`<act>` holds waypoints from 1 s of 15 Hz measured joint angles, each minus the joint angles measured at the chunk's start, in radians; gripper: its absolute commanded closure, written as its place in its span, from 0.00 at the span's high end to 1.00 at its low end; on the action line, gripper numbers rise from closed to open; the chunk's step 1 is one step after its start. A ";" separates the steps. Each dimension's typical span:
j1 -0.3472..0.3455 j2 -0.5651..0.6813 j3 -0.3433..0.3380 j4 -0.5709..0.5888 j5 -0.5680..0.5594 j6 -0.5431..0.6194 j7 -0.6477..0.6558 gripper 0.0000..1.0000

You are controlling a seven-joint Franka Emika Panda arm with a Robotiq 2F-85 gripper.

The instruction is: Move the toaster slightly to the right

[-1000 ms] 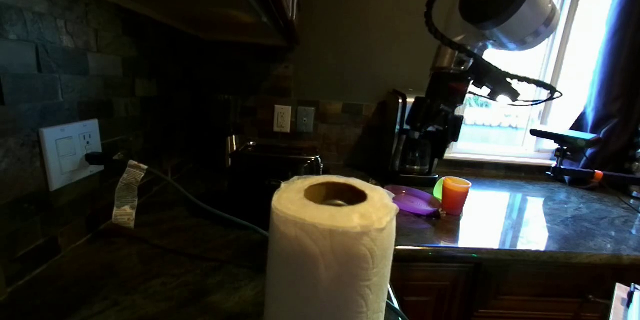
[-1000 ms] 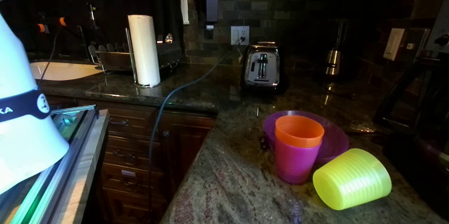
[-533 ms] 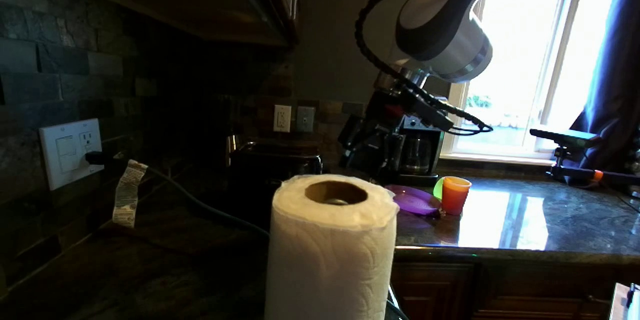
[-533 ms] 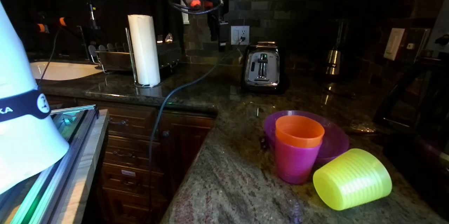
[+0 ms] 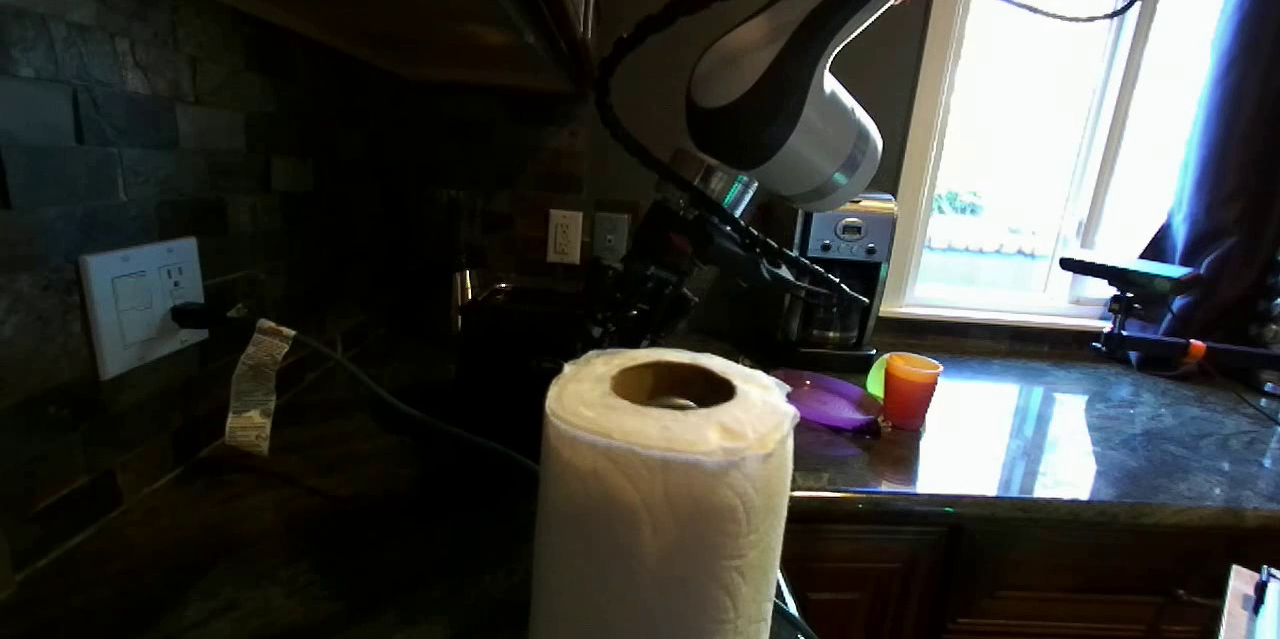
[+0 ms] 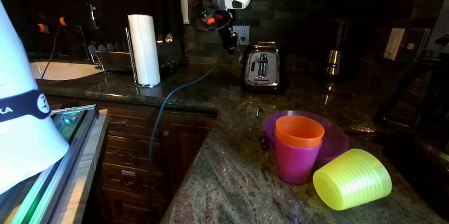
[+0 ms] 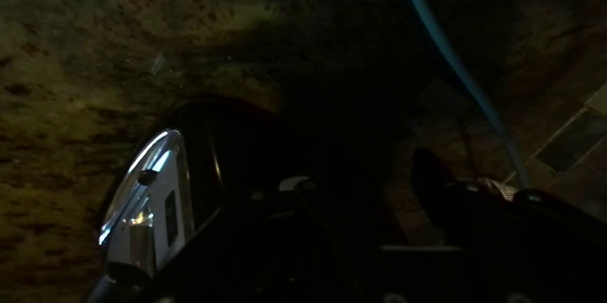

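Observation:
The toaster (image 6: 262, 68), dark with a chrome front, stands on the counter by the backsplash. In an exterior view the toaster (image 5: 520, 334) is nearly lost in shadow behind the paper roll. My gripper (image 6: 230, 48) hangs in the air beside it, on the outlet side, at about the height of its top. In the wrist view the chrome front of the toaster (image 7: 166, 194) is at lower left, and the dark left finger overlaps its black body. Counter shows through a gap between the fingers of my partly open gripper (image 7: 386, 163). Whether a finger touches the toaster I cannot tell.
A blue-grey cord (image 7: 446, 51) runs from the wall outlet (image 6: 236, 32) across the counter. The paper roll (image 5: 660, 519) stands upright. Stacked cups (image 6: 298, 154), a yellow cup (image 6: 352, 180) and a purple plate (image 6: 336, 140) lie nearer. A coffee machine (image 5: 850, 239) is by the window.
The arm has come down from above and swung towards the toaster, leaving the coffee machine more visible. The toaster, cups and paper roll have stayed put.

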 measured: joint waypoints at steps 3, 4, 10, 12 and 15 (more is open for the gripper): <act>0.002 0.071 0.004 0.035 -0.077 0.088 0.074 0.00; 0.004 0.096 0.001 0.042 -0.111 0.119 0.103 0.00; 0.079 0.191 -0.076 0.083 -0.226 0.196 0.177 0.01; 0.081 0.192 -0.079 0.087 -0.226 0.196 0.177 0.00; 0.075 0.192 -0.075 0.090 -0.233 0.196 0.177 0.00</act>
